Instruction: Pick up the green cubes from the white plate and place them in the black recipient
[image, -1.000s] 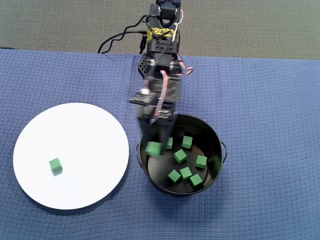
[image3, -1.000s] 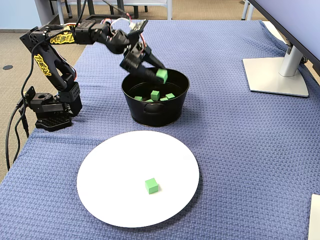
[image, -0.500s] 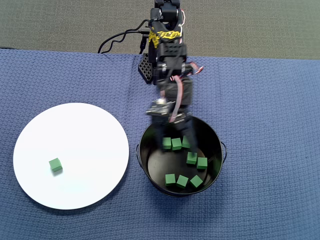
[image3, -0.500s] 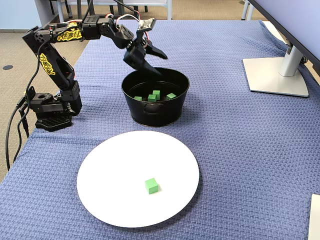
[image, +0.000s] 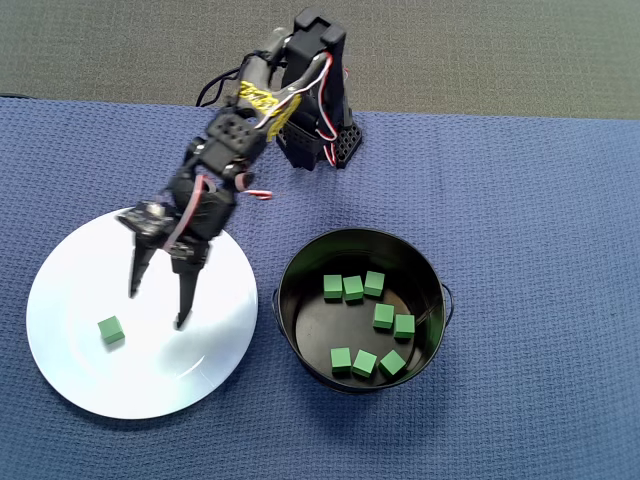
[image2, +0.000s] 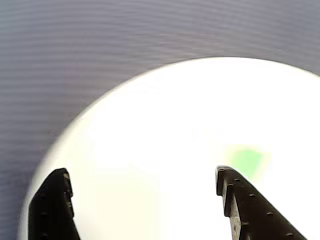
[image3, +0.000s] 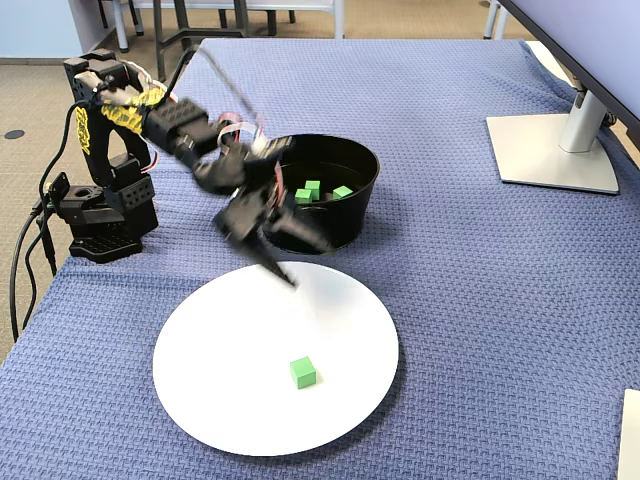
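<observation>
over white plate (image: 60, 300) | gripper (image: 156, 306) spread wide, empty | green cube (image: 111, 330) just beside its tips

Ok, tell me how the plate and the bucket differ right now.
The plate is white, flat and wider; the bucket is black, glossy and tall-walled with side lugs. The plate holds one green cube; the bucket holds eight. The open gripper hangs over the plate, not the bucket. Both are round and sit side by side on the blue cloth.
</observation>
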